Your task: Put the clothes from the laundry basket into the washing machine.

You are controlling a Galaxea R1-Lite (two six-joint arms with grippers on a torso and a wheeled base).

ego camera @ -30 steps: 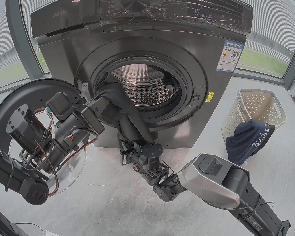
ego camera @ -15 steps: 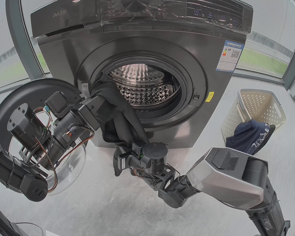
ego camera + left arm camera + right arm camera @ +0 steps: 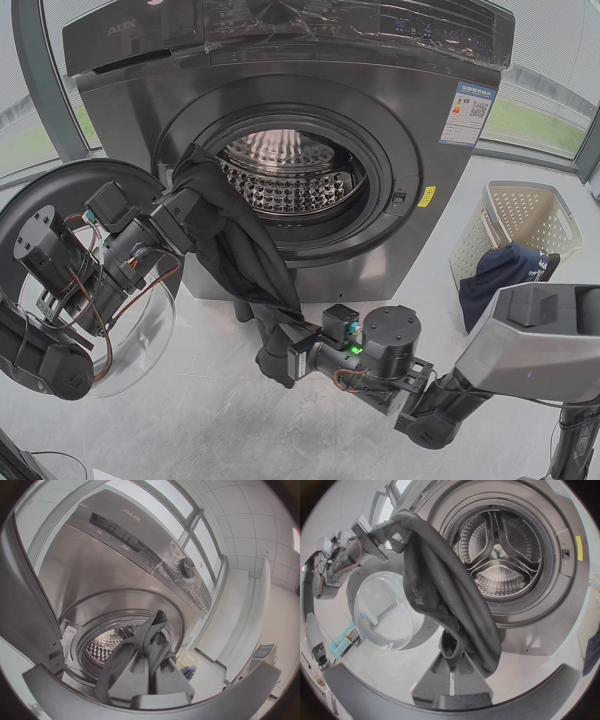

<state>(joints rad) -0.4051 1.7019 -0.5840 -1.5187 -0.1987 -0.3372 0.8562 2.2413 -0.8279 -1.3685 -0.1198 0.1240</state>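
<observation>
A black garment [image 3: 237,250] hangs stretched between my two grippers in front of the washing machine [image 3: 375,206], whose drum [image 3: 287,172] stands open. My left gripper [image 3: 181,209] is shut on the garment's upper end at the left rim of the opening; the black garment [image 3: 147,642] bunches between its fingers. My right gripper [image 3: 281,362] is shut on the lower end, low over the floor; the black garment [image 3: 447,605] drapes from there up toward the drum [image 3: 500,558]. A dark blue garment [image 3: 506,281] hangs over the edge of the laundry basket [image 3: 531,215].
The machine's round glass door [image 3: 94,294] is swung open to the left, behind my left arm. The white laundry basket stands upright on the floor at the right of the machine. Grey floor [image 3: 219,425] spreads in front.
My right gripper has pulled back from the machine and to the right, dragging the garment's lower end with it. My left gripper has drawn slightly left, and the garment has come out of the opening.
</observation>
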